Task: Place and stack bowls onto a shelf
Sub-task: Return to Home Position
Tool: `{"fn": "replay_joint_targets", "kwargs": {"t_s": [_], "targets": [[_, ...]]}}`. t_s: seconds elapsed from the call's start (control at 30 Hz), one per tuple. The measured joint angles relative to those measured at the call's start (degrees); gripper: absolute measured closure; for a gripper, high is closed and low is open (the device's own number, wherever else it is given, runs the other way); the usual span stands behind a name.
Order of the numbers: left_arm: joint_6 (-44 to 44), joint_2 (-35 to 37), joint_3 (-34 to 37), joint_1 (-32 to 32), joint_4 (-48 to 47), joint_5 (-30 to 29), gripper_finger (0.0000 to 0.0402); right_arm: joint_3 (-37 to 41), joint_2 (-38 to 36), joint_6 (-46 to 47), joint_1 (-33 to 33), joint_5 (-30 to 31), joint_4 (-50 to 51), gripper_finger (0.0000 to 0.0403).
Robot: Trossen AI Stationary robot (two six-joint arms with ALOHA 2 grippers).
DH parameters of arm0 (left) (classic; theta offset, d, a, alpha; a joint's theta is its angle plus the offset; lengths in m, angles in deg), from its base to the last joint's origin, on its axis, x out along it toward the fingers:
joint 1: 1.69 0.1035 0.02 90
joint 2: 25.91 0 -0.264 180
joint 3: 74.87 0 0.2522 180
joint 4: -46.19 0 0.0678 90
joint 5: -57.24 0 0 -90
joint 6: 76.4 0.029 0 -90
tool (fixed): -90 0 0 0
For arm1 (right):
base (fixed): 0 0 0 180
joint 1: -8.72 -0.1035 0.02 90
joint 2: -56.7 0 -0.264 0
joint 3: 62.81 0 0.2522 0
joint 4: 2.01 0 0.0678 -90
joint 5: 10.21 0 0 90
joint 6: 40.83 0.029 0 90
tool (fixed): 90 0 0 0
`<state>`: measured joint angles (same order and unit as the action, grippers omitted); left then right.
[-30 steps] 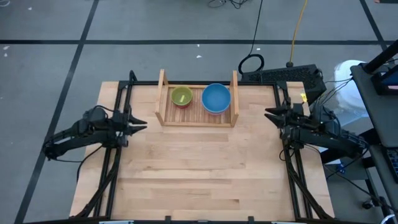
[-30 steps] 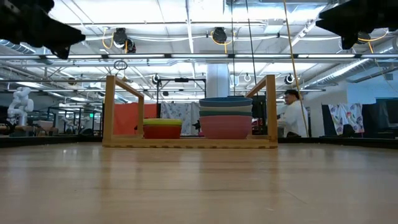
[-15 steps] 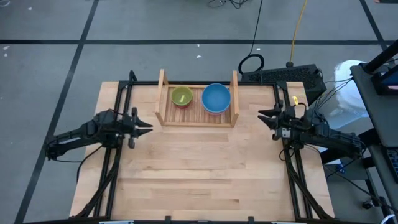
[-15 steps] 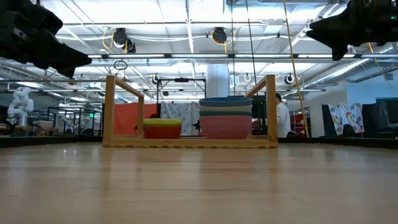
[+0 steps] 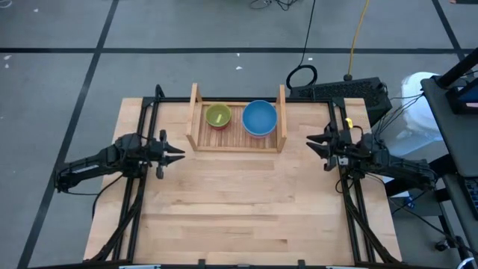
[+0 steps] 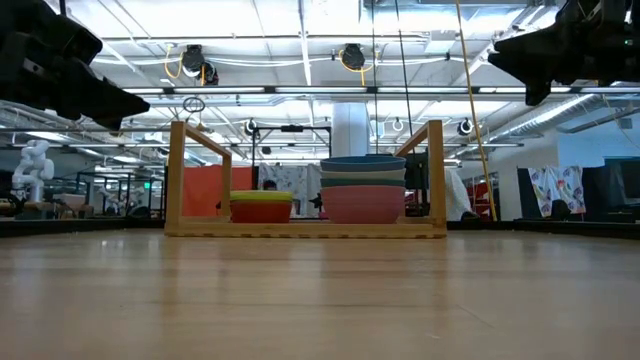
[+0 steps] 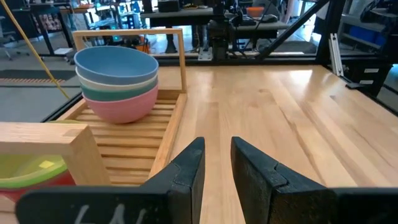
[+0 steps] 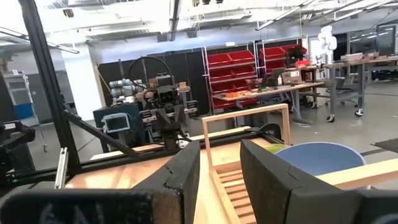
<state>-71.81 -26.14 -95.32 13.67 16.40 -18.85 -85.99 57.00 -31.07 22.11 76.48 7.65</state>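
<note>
Nearest us is the bare plywood tabletop (image 5: 239, 202), with nothing on it in front of the shelf (image 5: 237, 141). Level with the shelf's front edge, the left gripper (image 5: 178, 152) hangs just off its left side board, empty, with only a narrow gap between its fingers (image 7: 186, 171). The right gripper (image 5: 312, 142) hangs a little further off the right board, also empty, its jaws somewhat wider. Both point inward, so the shelf lies between them, and its long axis runs roughly along the line from one gripper to the other. We judge that going home means each arm drawing straight back, away from the shelf; the left one is nearer the wood. On the shelf's slats stand two stacks. The left is topped by a yellow-green bowl (image 5: 218, 116) with a red bowl (image 6: 261, 212) showing below. The right is topped by a blue bowl (image 5: 260, 118), and under it come a pale one, a teal bowl (image 7: 115, 93) and a pink bowl (image 6: 363, 204) at the bottom. We cannot count all the bowls: whatever nests inside the left stack is hidden, and the side board cuts that stack off in the left wrist view.
</note>
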Motion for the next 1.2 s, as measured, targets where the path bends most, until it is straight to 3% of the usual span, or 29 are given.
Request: {"fn": "replay_joint_targets", "kwargs": {"t_s": [0.7,1.2], "targets": [[2.25,0.0,0.02,0.0,-0.51,0.13,0.0319,8.19,0.02,1.87,0.01,0.07,-6.04,0.0293],[5.22,-0.48,0.9,-0.04,-0.92,0.17,0.0319,8.45,0.09,1.57,0.0,0.13,-3.95,0.0293]]}}
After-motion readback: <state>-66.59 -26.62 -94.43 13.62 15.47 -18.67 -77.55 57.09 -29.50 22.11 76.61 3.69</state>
